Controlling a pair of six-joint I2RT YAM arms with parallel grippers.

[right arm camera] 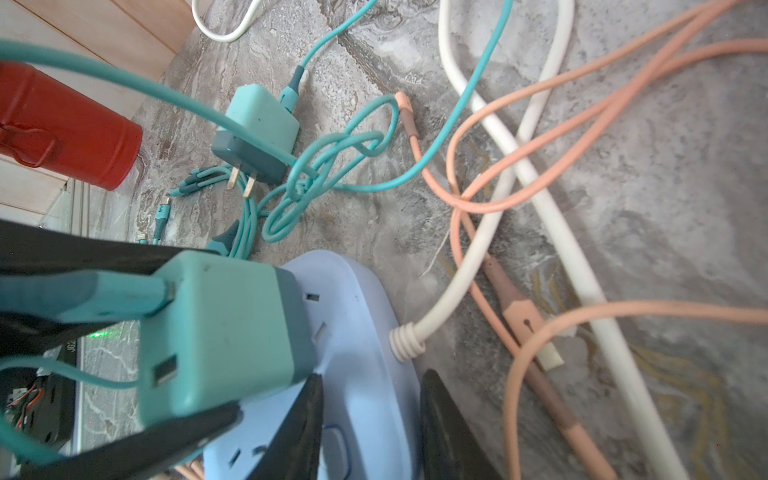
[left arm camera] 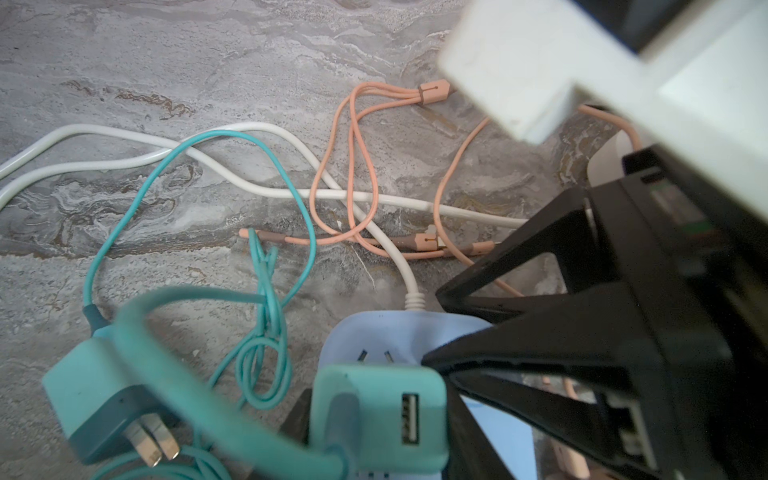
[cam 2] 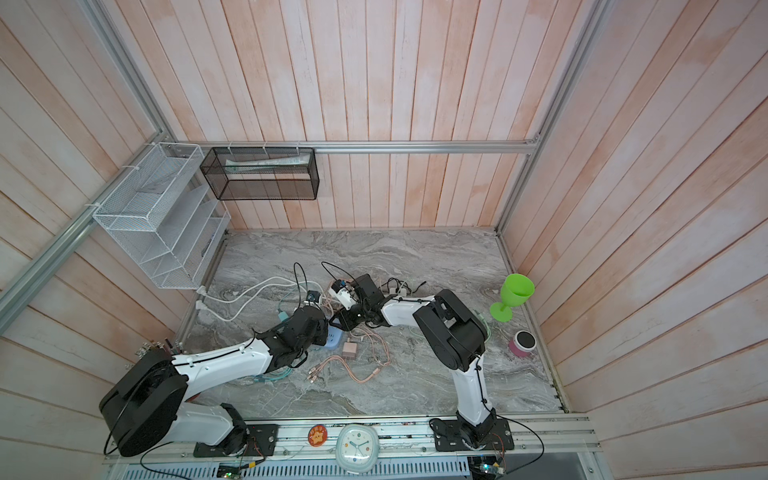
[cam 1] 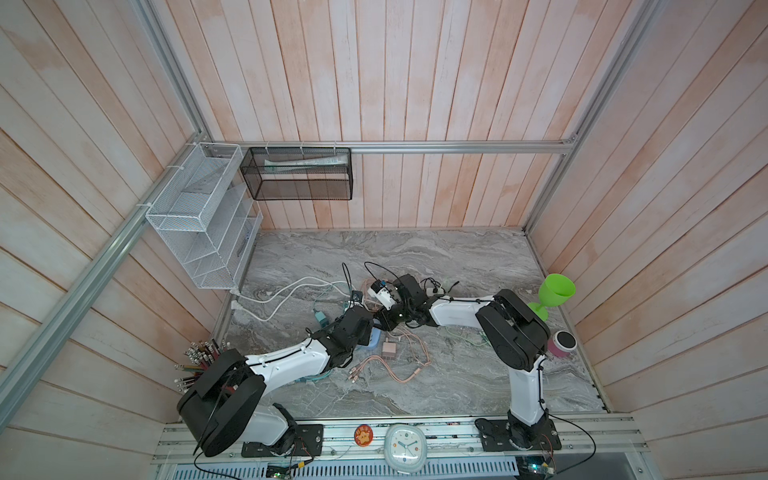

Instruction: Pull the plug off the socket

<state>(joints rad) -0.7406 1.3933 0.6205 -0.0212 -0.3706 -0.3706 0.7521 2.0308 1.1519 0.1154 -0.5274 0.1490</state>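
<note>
Grips teal plug (right arm camera: 224,328) with left gripper (left arm camera: 380,424), clamps blue socket strip (right arm camera: 353,299) with right gripper (right arm camera: 372,378) (1 spare charger (right arm camera: 257,129) loose nearby).

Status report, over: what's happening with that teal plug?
Left gripper: jaws shut on teal charger plug. Right gripper: jaws pinching blue power strip. Plug still seated. Teal cables and pink cables tangled alongside.

Soft, even light fills both top views; shadows on the table (cam 1: 457,257) are faint, and the wall planks (cam 1: 374,83) bow toward the edges. In the wrist views, cables (left arm camera: 409,282) beyond the socket (left arm camera: 399,332) are sharp, while the plug (left arm camera: 374,415) on it and a white block (left arm camera: 519,62) nearest the lens blur.
</note>
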